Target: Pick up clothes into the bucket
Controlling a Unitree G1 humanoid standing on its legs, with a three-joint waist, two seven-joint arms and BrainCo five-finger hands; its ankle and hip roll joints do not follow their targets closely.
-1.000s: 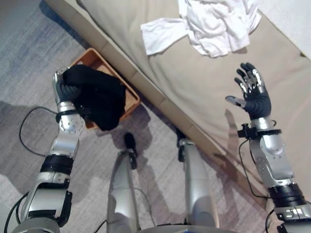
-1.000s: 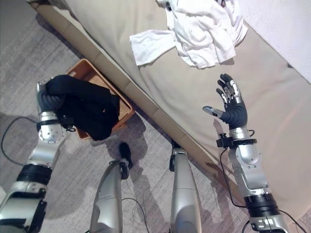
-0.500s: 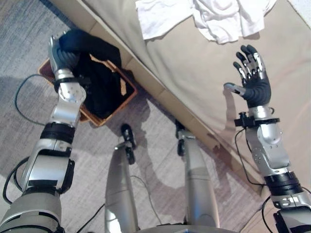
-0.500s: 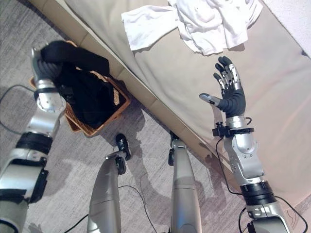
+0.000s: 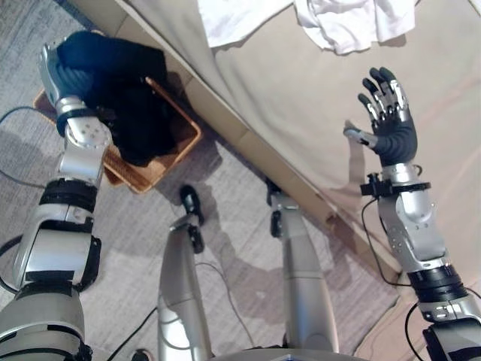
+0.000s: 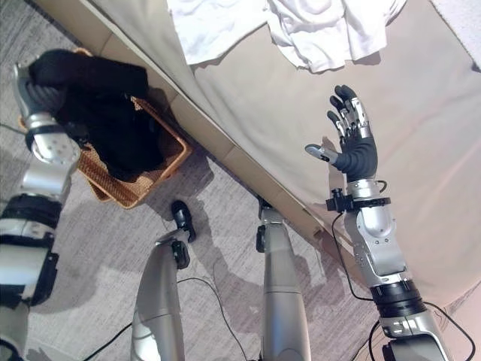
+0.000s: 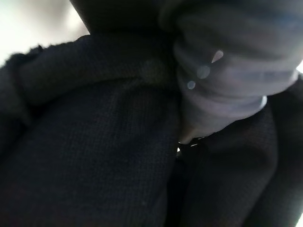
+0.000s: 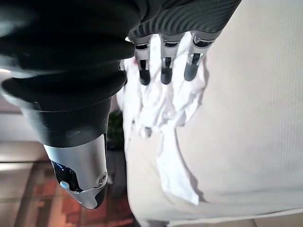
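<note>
Now you can see the left hand [image 5: 62, 69] over the woven basket [image 5: 161, 162], its fingers hidden in the black garment [image 5: 124, 105] hanging into it. The right hand [image 6: 352, 143] is spread above the bed [image 6: 248, 105], near the white clothes [image 6: 301, 26].

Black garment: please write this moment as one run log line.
left hand: shut on black garment | over basket | right hand: open | white clothes: on sofa

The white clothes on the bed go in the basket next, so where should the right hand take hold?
Probably the bunched folds of the white clothes, reached from the near side where the open right hand hovers; the raised wrinkles suit curling fingers better than the flat sleeve.
</note>
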